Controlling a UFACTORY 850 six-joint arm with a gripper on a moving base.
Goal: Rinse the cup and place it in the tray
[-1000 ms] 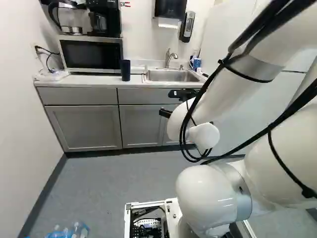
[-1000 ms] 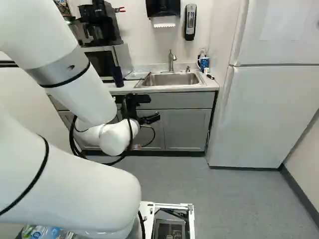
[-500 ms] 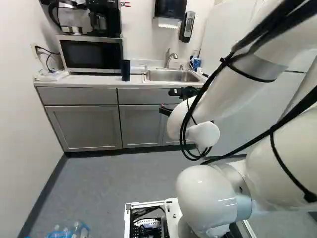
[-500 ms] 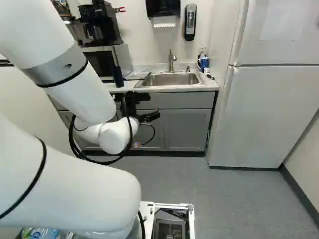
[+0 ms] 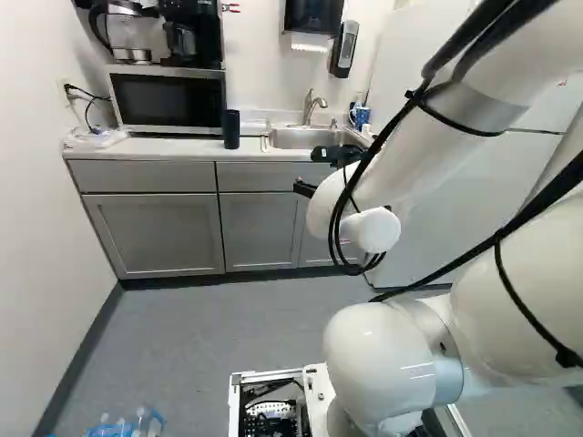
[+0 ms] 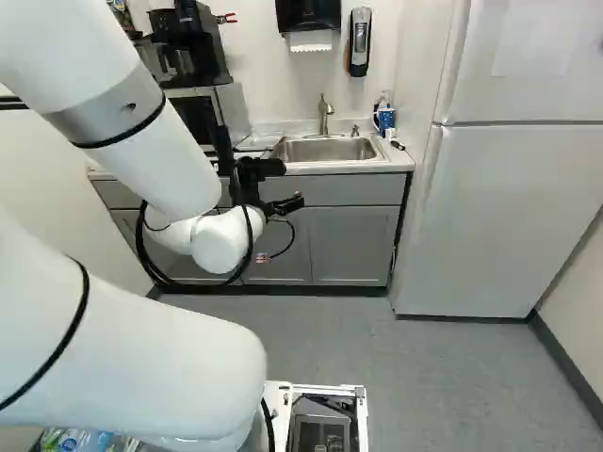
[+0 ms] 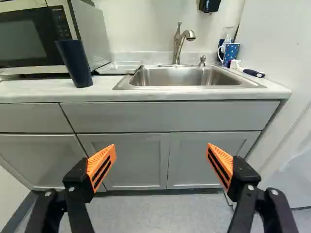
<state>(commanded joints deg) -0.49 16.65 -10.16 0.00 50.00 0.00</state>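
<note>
In the left base view, the dark cup (image 5: pixel 230 129) stands on the counter (image 5: pixel 173 146), upper left of centre, beside the microwave (image 5: pixel 168 98). My gripper (image 5: pixel 304 170) hangs near the middle of the frame, well apart from it.

In the right base view, the cup shows in the upper left, next to my arm's outline. The sink (image 6: pixel 325 149) and faucet (image 6: pixel 325 113) are at the upper middle, so I judge that lifting, carrying and rinsing all lie ahead of me.

In the wrist view, my jaws stand wide apart with nothing between them. The cup is ahead, on the microwave's side. Between it and the sink lies what I take for the tray (image 7: pixel 118 67); a spotted mug (image 7: pixel 231 52) stands past the sink's other end, but I read the dark one as mine. It is outside the tray, and no water shows at the spout. I'd call this the approach: grasp, rinse, then set down in the tray.
</note>
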